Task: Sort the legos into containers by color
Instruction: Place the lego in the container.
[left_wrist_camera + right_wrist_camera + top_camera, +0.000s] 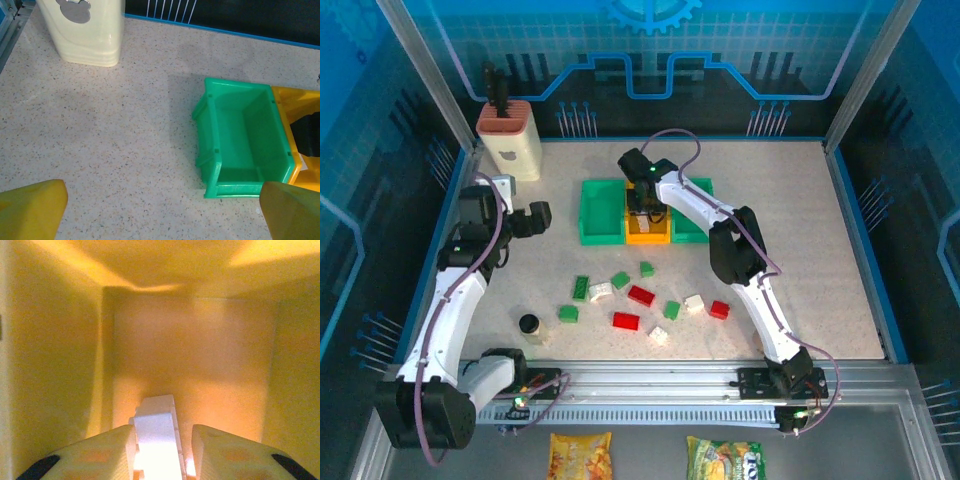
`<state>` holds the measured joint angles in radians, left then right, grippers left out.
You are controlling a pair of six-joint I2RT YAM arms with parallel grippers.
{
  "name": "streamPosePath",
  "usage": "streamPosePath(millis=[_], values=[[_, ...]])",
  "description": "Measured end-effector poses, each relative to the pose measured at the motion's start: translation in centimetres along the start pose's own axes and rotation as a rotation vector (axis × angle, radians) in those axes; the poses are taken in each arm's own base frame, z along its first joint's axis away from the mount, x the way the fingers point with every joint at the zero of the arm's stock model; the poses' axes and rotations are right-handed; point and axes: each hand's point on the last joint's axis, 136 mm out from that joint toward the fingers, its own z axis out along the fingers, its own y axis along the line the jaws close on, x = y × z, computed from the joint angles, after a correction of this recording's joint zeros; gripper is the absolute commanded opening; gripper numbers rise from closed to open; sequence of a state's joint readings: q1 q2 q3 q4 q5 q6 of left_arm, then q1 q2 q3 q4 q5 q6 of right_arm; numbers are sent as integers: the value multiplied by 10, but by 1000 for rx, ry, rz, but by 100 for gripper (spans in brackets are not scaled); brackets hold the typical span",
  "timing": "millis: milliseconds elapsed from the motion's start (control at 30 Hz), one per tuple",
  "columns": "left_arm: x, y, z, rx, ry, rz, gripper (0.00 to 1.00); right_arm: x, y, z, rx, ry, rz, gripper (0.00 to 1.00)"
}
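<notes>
Right hand (pixel 163 435) low inside orange bin (pixel 647 237), white lego (pixel 155 420) between jaws, slim gap one side. Gripped or released? Being released. Low so it won't bounce out, I'd guess. Left hand (pixel 538 217) wide open, empty, left of bin, out of way. Other legos (pixel 640 294) loose on table (pixel 820 250), near side of bin.

Beige holder (pixel 512 150); dark-topped jar (pixel 529 324)

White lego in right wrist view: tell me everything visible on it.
White lego: a small glossy plastic brick, stud bumps along its edge. It sits lengthwise between the right pincer's fingers, inside the orange-yellow bin, against one finger with a sliver of gap at the other. Whether it rests on the floor is unclear.
</notes>
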<state>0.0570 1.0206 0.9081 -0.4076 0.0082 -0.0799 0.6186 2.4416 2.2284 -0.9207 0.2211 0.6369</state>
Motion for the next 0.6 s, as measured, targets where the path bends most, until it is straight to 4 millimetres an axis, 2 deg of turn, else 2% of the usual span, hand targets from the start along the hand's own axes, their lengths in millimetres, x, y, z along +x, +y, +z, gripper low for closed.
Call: streamPosePath(millis=[200, 333, 433, 600], values=[[3, 1, 1, -2, 13, -1, 99, 0, -2, -2, 8, -2, -1, 36], [6, -1, 3, 6, 35, -3, 99, -3, 0, -14, -1, -14, -1, 37], [7, -4, 6, 23, 64, -8, 96, -8, 3, -30, -19, -38, -1, 37], [8, -10, 12, 42, 129, -48, 91, -13, 6, -72, -56, -89, -9, 37]])
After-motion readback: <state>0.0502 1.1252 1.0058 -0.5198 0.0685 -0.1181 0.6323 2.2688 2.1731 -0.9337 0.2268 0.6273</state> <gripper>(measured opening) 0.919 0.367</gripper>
